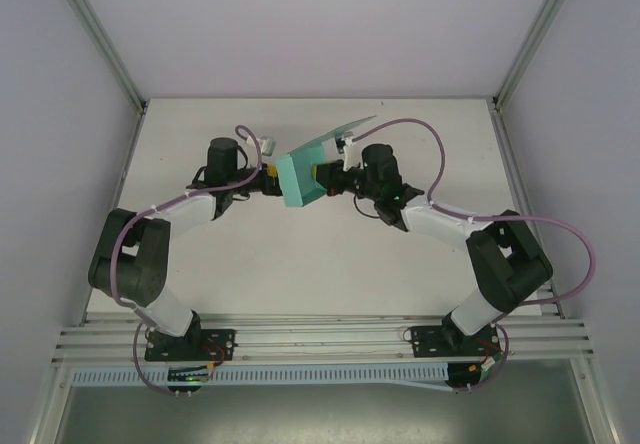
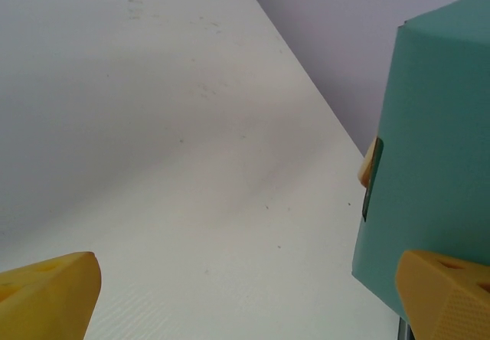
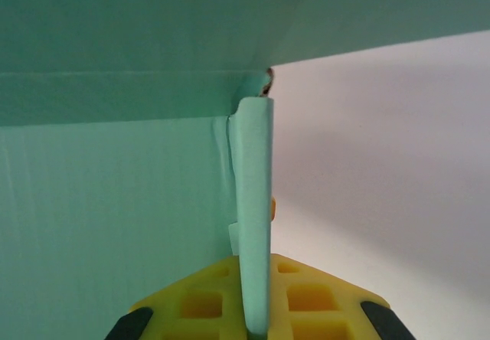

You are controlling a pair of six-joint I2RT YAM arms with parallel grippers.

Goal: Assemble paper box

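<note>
Top external view: the left hand point(image 1: 270, 178) sits with its fingers spread apart, one finger beside the box point(image 1: 300, 182), likely to steady it. The box hangs above the counter point(image 1: 300, 274) between both hands, one flap raised. The right hand point(image 1: 326, 176) is clamped on a folded wall edge, which keeps the box aloft for folding.

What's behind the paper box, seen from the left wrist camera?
A sliver of yellow finger pokes out past the paper box edge, probably from the right hand, which clamps a panel. The rest of that hand is covered by the teal card.
</note>
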